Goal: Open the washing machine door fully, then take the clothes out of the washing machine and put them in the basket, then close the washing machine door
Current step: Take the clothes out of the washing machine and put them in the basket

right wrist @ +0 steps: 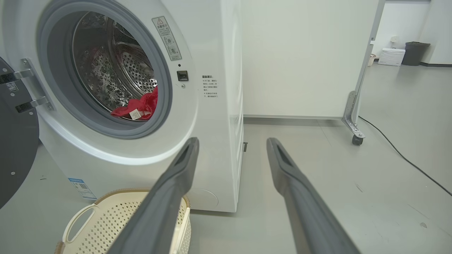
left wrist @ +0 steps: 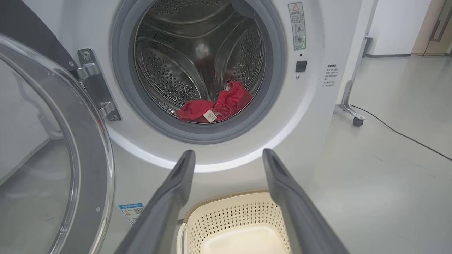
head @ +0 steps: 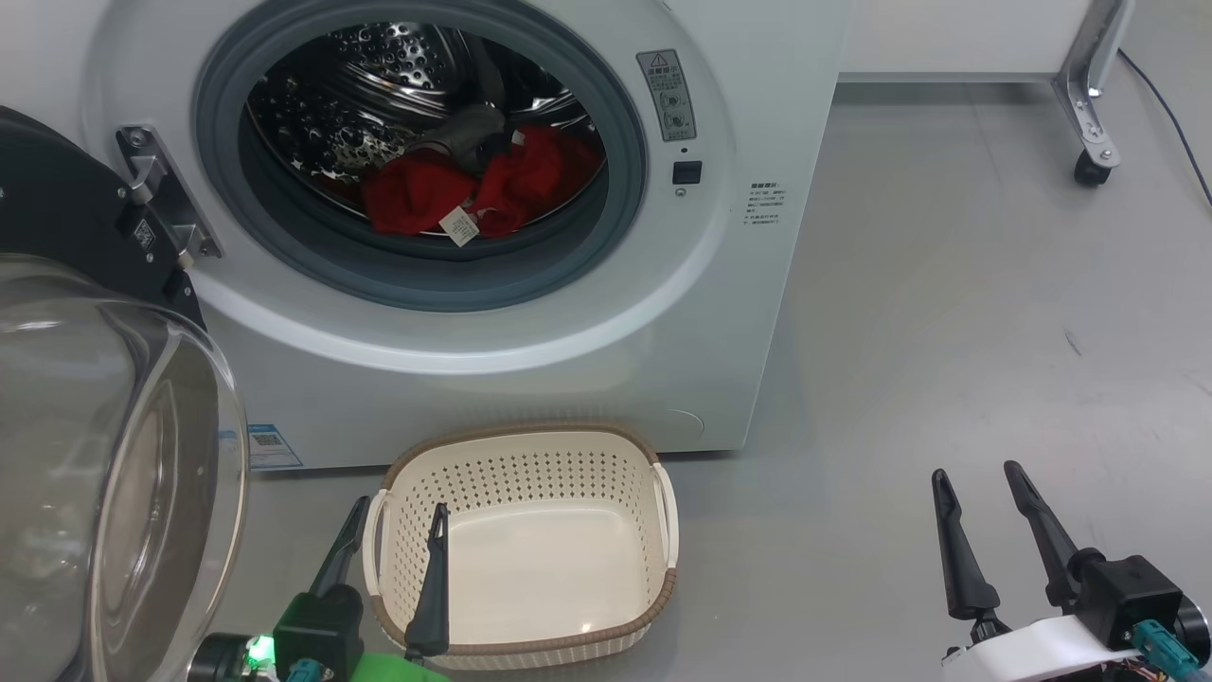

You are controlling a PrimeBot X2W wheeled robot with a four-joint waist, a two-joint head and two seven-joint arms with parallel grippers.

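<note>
The washing machine stands with its door swung wide to the left. Red clothes with a white tag lie at the bottom of the steel drum. The cream basket sits on the floor before the machine, with nothing in it. My left gripper is open over the basket's left end. My right gripper is open above bare floor to the right of the machine.
The grey floor stretches to the right of the machine. A white panel on a metal leg with a caster stands at the back right, with a black cable running along the floor.
</note>
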